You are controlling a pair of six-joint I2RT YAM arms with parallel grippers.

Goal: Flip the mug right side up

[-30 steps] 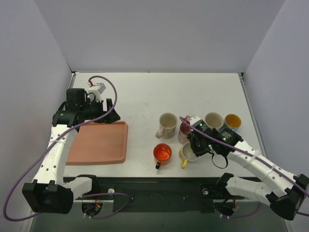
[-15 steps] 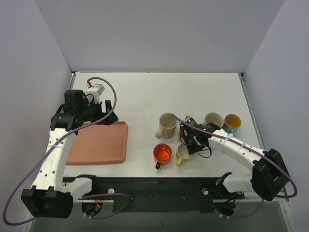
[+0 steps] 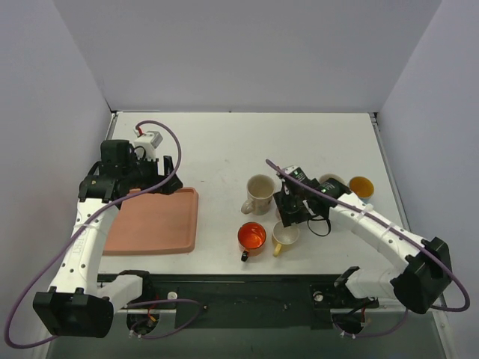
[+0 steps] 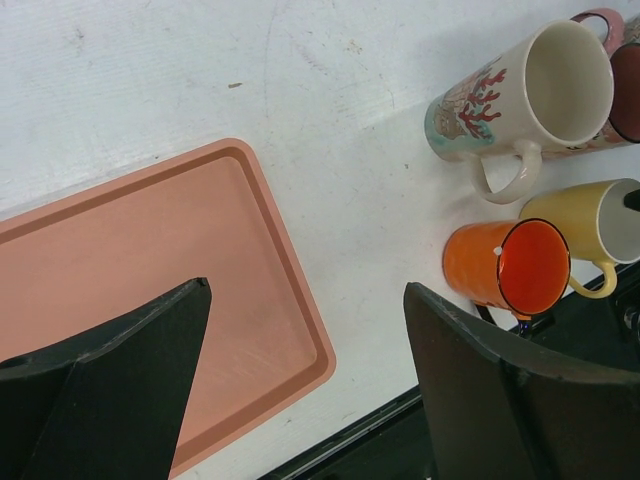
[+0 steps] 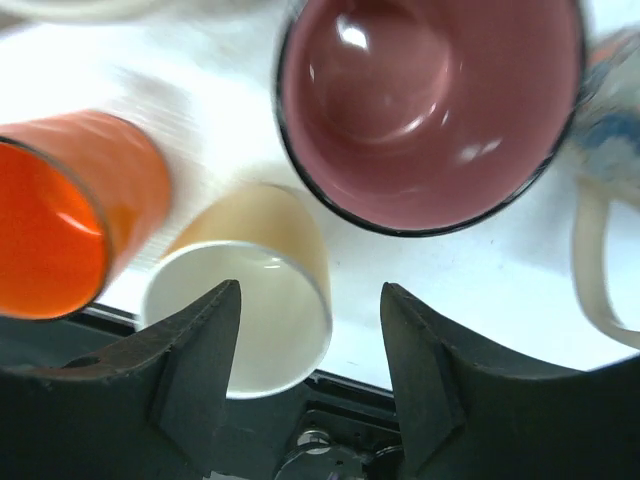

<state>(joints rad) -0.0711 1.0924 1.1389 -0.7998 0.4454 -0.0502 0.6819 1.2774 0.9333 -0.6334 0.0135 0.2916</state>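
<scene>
Jaws spread and empty, the right gripper (image 5: pixel 308 296) is hovering above the upright yellow mug (image 3: pixel 287 235) (just beside the orange mug (image 3: pixel 251 236)), while the left gripper (image 4: pixel 307 290) is hanging, fingers likewise apart, over the tray (image 4: pixel 150 240).

Bright even light, right wrist view blurred

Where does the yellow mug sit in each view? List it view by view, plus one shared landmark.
Top external: yellow mug at lower centre, near the table's front edge.
Left wrist: yellow mug at the right edge, mid-height.
Right wrist: yellow mug lower left of centre.
Shared landmark: the orange mug beside it.
</scene>
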